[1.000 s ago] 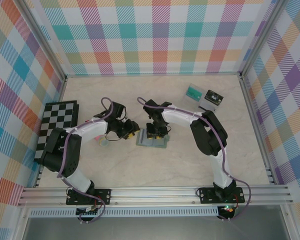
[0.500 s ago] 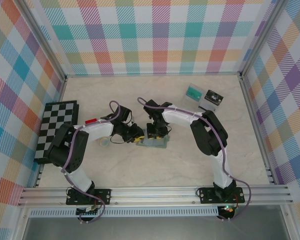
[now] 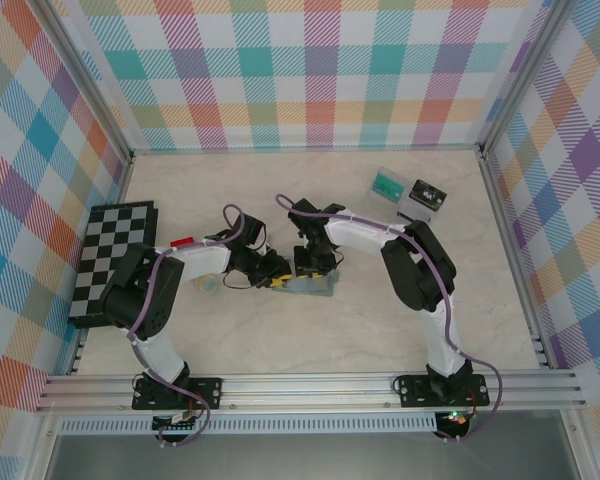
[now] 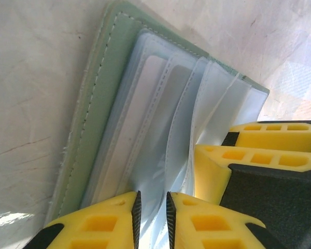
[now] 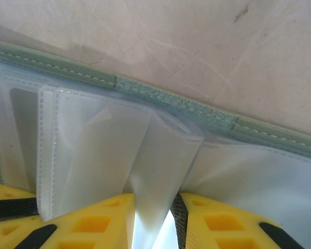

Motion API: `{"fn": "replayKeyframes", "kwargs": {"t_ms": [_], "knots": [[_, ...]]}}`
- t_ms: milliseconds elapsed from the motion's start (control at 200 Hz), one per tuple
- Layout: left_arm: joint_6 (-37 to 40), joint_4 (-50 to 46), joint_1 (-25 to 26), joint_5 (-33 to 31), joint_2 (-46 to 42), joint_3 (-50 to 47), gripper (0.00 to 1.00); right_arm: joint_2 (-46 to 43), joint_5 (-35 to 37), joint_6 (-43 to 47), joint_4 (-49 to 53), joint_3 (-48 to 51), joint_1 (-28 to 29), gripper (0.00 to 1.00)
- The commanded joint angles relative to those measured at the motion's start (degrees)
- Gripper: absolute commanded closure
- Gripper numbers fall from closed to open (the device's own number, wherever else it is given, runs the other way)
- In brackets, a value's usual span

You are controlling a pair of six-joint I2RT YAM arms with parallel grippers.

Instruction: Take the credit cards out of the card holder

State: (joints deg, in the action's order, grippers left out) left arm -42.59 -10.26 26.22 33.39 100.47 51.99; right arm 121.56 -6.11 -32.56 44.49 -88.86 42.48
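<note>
Though between plaid walls [image 3: 310, 80], pale tabletop [image 3: 330, 340]

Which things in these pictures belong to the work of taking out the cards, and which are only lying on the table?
For the job:
- card holder, with its clear sleeves
- left fingers and right fingers, each part open at the sleeves

Lying about:
- chequered board
- clear tray
- small red item, too small to identify
</note>
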Motion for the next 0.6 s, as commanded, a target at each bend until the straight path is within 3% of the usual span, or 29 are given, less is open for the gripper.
{"fn": "replayKeyframes", "kwargs": {"t_ms": [0, 245, 400, 595], "knots": [[0.66, 0.76, 0.52, 2.03, 1.36, 0.15, 0.78, 4.58, -0.88, -0.88, -1.77, 3.01, 0.59, 0.73], [1.06, 1.45, 0.51, 2.80, 1.39, 0.08, 0.87, 0.70, -3.03, -1.82, -4.73, 4.23, 0.13, 0.75], [0.69, 4.32, 0.57, 4.49, 0.61, -0.50, 0.97, -6.11, -2.12, -3.73, -7.53, 6.62, -0.63, 0.69], [-0.63, 9.00, 0.71, 7.73, -0.14, -0.79, 0.92, -14.31, 3.98, -7.92, -9.88, 11.05, -1.39, 0.59]]}}
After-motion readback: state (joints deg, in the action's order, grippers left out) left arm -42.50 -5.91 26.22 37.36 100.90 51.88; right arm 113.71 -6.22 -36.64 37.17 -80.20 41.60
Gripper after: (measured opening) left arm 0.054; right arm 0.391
